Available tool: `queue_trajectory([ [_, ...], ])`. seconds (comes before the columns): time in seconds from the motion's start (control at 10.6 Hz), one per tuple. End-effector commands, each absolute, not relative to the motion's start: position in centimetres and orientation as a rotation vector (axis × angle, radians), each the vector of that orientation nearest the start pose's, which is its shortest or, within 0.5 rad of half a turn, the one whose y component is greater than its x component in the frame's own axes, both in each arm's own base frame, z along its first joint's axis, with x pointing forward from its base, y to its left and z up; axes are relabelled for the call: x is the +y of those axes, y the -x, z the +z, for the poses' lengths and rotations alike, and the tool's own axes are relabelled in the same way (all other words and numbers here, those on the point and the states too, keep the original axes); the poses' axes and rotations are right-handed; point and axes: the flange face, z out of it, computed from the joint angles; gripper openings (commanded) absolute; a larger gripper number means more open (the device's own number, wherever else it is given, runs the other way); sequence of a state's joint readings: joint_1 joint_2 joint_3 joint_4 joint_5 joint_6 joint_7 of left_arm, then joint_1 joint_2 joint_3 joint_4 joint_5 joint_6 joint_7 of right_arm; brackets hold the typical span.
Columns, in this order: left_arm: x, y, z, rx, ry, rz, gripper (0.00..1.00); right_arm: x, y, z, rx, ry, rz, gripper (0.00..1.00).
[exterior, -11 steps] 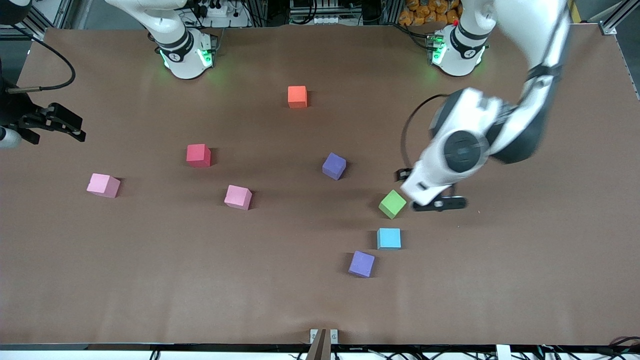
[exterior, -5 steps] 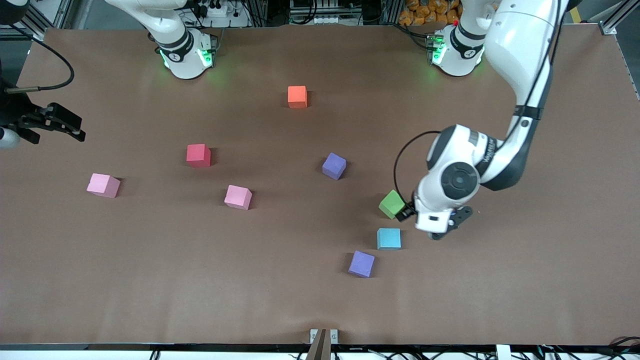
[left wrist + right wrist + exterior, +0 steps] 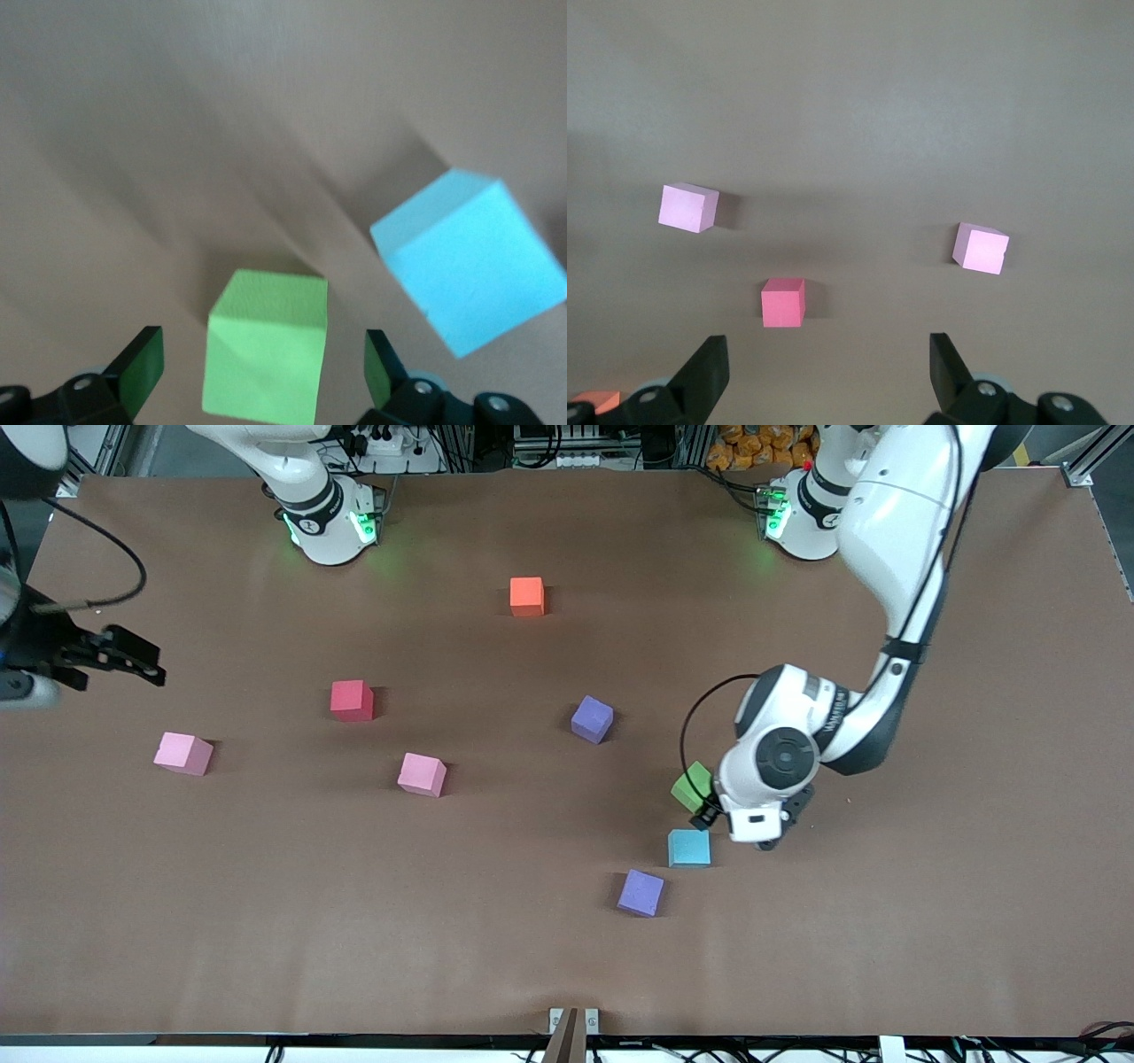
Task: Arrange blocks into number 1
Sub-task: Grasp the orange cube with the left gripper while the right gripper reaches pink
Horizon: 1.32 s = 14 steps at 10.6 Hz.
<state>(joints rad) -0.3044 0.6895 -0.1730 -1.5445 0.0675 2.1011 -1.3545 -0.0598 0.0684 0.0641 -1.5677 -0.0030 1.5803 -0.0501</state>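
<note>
Blocks lie scattered on your worktop; your left pincer hangs spread astride the green block, beside the light blue block, ready to pinch. Right pincer waits, spread.

A brown paper sheet covers the whole table, creased lightly in places. A small metal bracket sits at its edge nearest the front camera.

Blocks: orange, red, two pink, two purple, green, light blue
</note>
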Motion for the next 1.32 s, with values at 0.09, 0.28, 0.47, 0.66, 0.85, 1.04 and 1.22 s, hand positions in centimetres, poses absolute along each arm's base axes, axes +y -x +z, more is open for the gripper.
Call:
queue_trajectory([
  [0.09, -31.4, -61.0, 23.3, -1.274, 2.769, 0.157, 1.00, 2.5, -58.4, 56.1, -0.114, 3.115, 0.186, 1.00],
  [0.28, -31.8, -60.5, 22.8, -1.264, 2.763, 0.166, 1.00, 4.6, -58.6, 55.5, -0.090, 3.093, 0.202, 1.00],
  [0.47, -31.7, -60.4, 22.8, -1.263, 2.760, 0.167, 1.00, 7.9, -59.4, 53.2, 0.011, 3.014, 0.246, 1.00],
  [0.66, -34.8, -58.7, 24.5, -1.191, 2.797, 0.146, 1.00, 10.8, -60.1, 50.4, -0.023, 3.015, 0.294, 1.00],
  [0.85, -41.1, -54.8, 26.0, -1.072, 2.857, 0.114, 1.00, 13.0, -60.6, 47.6, -0.039, 3.014, 0.348, 1.00],
  [1.04, -48.7, -47.9, 26.0, -0.862, 2.917, 0.118, 1.00, 15.9, -60.6, 45.5, 0.011, 3.024, 0.364, 1.00],
  [1.22, -56.3, -38.2, 25.4, -0.630, 2.950, 0.114, 1.00, 18.2, -60.7, 43.3, 0.061, 3.034, 0.380, 1.00],
])
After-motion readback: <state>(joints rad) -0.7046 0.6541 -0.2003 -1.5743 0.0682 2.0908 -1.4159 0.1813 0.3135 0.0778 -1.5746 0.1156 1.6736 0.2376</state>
